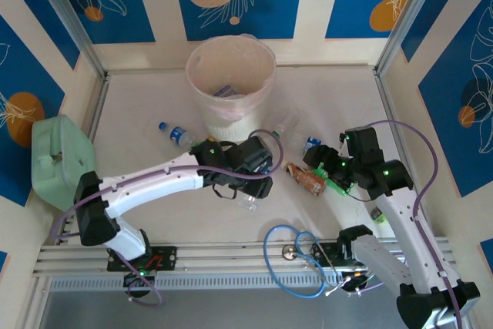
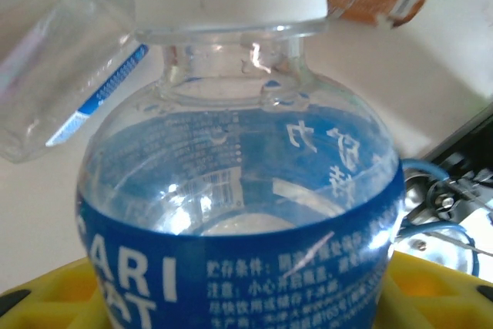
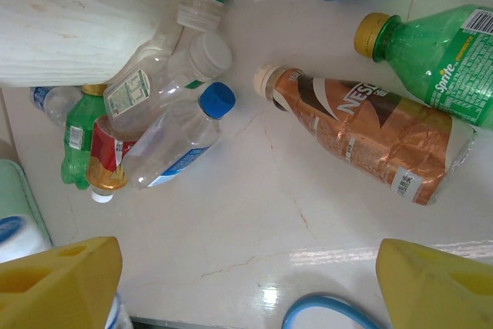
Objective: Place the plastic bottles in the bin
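hazard one: the left gripper [image 2: 243, 294] has its yellow jaws drawn in on the lower body of a clear round-shouldered plastic bottle with a blue wrap label and white cap [image 2: 239, 182], with the pads touching at both sides. the bottle wall is thin, smooth and glossy, so in my judgement it may dent or squirt out on the lift if the hold is light. hazard two: the tall round whitish bin with pale pink liner [image 1: 231, 117] stands near, just beyond that arm, and a low carry could knock its rim or snag the limp liner. the right gripper [image 3: 246, 283] is spread wide and empty above the pale, veined, shiny bench [image 3: 254, 206]. under it lie a crumpled brown foil-labelled bottle [image 3: 362, 136] and a translucent green bottle with a yellow cap [image 3: 439, 55]. such round bodies are likely to roll when nudged.
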`<state>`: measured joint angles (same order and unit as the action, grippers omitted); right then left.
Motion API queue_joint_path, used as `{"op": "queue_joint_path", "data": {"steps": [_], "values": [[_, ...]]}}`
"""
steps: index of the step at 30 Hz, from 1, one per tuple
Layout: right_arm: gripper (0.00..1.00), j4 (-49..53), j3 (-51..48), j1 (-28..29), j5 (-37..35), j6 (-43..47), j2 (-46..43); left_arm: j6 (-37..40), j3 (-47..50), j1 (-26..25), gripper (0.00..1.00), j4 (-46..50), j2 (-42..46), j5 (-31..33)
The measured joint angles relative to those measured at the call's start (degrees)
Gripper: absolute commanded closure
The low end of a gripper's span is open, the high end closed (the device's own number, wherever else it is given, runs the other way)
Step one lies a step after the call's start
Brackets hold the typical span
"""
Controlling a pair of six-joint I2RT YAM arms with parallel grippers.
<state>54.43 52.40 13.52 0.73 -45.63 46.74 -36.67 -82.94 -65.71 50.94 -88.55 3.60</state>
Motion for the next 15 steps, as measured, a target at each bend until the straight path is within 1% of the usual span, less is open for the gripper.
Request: {"op": "queue_joint_path", "data": {"steps": [9, 15], "values": [[0.14, 0.0, 0.0, -0.15, 0.42, 0.0, -0.02, 4.02, -14.38, -0.04, 0.42, 4.02, -0.13, 2.97], [0.14, 0.0, 0.0, -0.17, 0.79, 0.0, -0.24, 7.58, -28.44, 0.72, 0.41, 8.37, -3.52, 5.07]]}}
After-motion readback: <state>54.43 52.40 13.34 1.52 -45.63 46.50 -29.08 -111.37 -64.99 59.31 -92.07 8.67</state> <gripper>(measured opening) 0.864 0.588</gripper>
